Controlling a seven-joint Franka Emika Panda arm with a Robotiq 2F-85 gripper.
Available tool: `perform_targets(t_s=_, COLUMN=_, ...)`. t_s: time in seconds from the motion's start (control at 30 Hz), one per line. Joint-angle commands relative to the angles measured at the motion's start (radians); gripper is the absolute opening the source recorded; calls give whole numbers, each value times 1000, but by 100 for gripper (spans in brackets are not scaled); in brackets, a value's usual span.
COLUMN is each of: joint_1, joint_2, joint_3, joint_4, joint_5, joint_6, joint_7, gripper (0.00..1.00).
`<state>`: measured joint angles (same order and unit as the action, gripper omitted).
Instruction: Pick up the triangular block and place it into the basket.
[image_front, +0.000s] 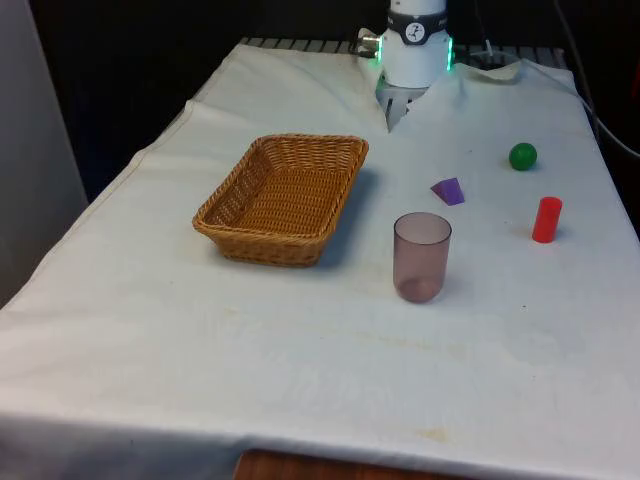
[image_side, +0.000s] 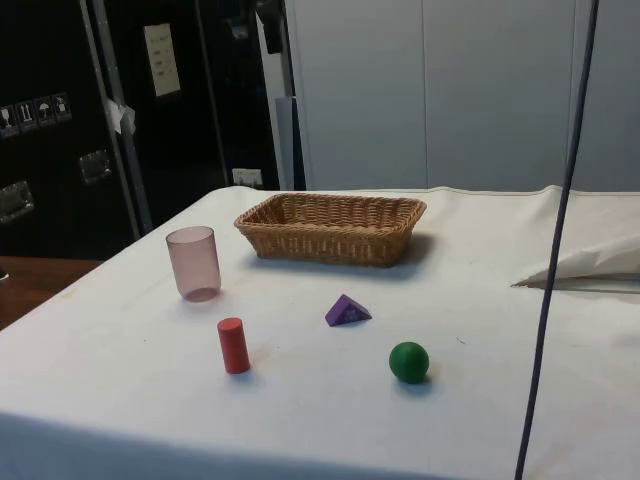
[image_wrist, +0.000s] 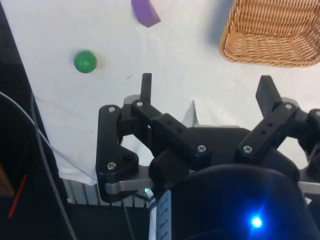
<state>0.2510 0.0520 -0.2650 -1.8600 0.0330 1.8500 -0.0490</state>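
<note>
Triangular block (image_front: 448, 190) on cloth, basket (image_front: 283, 196) w/o contents

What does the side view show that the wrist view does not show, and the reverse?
Side view alone: the pink cup and the red cylinder, standing upright, and the dark cabinets behind. Wrist view alone: the gripper, its fingers wide apart above the cloth, holding nothing. Both: the purple triangular block on the cloth, the green ball, the wicker basket and the white cloth.

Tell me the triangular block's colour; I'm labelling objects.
Purple; the triangular block shows best in the side view.
</note>
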Motion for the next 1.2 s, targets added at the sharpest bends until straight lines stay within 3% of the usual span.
perform_targets(t_s=0.0, joint_1=-2, joint_2=13, joint_3=-1, joint_4=12, joint_5=8, joint_6=-2, joint_7=-8, gripper=100)
perform_targets(t_s=0.33, joint_1=-3, joint_2=49, joint_3=-3, joint_4=43, joint_5=15, joint_6=3, joint_7=-26, gripper=100)
perform_targets(t_s=0.57, joint_1=5, joint_2=6, joint_3=13, joint_4=-17, joint_5=-5, joint_6=28, joint_7=-2, gripper=100)
perform_targets(t_s=0.6, joint_1=1, joint_2=27, joint_3=11, joint_4=7, joint_5=4, joint_6=6, joint_7=-13, gripper=100)
perform_targets(t_s=0.63, joint_1=6, joint_2=0, joint_3=15, joint_4=-28, joint_5=-7, joint_6=34, joint_7=1, gripper=100)
perform_targets(t_s=1.17, joint_1=5, joint_2=-125, joint_3=51, joint_4=-256, joint_5=-20, joint_6=173, joint_7=23, gripper=100)
